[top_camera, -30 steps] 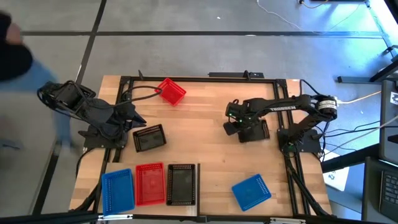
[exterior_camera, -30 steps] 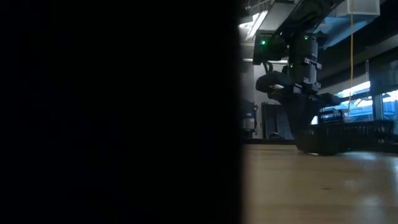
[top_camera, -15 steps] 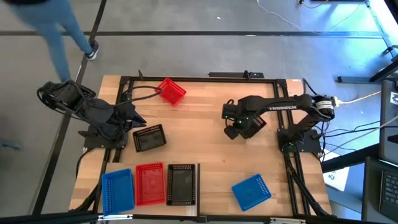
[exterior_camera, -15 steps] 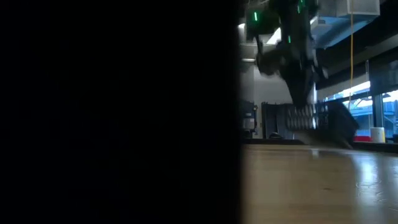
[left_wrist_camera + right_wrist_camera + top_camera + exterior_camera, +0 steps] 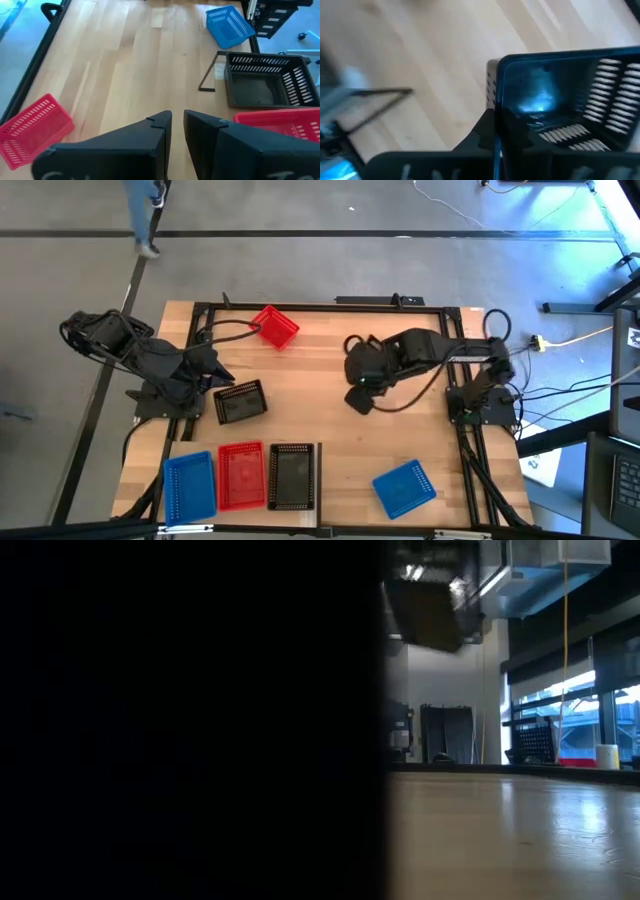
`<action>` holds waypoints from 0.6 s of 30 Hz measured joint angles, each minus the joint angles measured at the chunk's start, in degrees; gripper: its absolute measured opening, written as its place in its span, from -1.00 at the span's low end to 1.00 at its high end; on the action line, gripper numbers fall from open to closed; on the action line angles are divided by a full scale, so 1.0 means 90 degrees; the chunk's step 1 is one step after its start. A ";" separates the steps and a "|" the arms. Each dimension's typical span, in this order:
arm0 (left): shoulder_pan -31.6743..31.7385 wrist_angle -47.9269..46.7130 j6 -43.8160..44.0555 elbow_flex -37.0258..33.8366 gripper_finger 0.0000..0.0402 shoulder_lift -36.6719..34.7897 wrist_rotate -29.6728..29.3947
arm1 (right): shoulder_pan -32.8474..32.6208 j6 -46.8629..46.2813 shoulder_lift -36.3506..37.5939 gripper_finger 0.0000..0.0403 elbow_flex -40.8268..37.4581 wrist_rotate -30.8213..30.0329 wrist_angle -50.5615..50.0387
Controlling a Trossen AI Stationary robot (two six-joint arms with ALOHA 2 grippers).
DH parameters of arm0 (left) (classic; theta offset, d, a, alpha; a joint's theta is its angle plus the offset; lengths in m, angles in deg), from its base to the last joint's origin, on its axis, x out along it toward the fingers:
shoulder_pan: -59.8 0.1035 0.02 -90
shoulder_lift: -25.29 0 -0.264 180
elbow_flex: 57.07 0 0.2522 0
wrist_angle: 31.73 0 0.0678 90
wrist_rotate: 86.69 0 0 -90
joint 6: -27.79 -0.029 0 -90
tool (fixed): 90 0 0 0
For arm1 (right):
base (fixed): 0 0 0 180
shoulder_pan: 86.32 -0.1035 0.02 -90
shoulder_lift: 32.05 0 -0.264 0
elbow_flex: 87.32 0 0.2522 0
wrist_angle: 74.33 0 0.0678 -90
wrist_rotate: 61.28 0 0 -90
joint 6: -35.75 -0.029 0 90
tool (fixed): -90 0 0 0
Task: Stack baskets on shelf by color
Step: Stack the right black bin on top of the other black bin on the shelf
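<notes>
My right gripper (image 5: 362, 383) is shut on a black basket (image 5: 357, 401), carried over the table's middle right; the low view shows this basket (image 5: 425, 612) high above the tabletop. On the shelf (image 5: 317, 470) at the near edge a blue basket (image 5: 190, 486), a red basket (image 5: 241, 475) and a black basket (image 5: 292, 477) rest on their bases. On the table lie another black basket (image 5: 240, 402), a red basket (image 5: 275, 327) and a blue basket (image 5: 405, 488). My left gripper (image 5: 218, 373) waits at the left, fingers (image 5: 160, 125) nearly together, holding nothing. My right gripper (image 5: 495, 146) grips the black basket (image 5: 565, 95) by a side wall at its rim (image 5: 496, 107), near a corner, with the wall between the two fingers. The basket is lifted clear of the table and sits tilted ahead of the fingers.
The black table frame (image 5: 300, 306) runs along the far edge and both sides. A dark thing close to the low camera blocks the left half of that view (image 5: 190, 720). Bare wood (image 5: 330, 420) lies between the shelf and my right gripper. A person's legs (image 5: 145, 200) show beyond the far left corner.
My right gripper has lifted the black basket off the table on the right, tipping it, and carried it up and toward the table's left. A person has walked away along the floor beyond the far left corner.
</notes>
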 joint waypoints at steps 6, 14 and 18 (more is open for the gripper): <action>0.0000 0.0002 -0.0007 -0.0001 -0.79 0.0002 0.0136 | -0.0352 0.0702 -0.0975 -0.99 0.1724 -0.0089 0.0088; 0.0000 0.0058 -0.0060 -0.0001 -0.79 -0.0002 0.0112 | -0.0449 0.1003 -0.1243 -1.00 0.1481 -0.0498 0.0011; 0.0014 0.0145 -0.0478 -0.0001 -0.79 0.0101 -0.0131 | -0.0472 0.1592 -0.1312 -1.00 0.1476 -0.1203 0.0044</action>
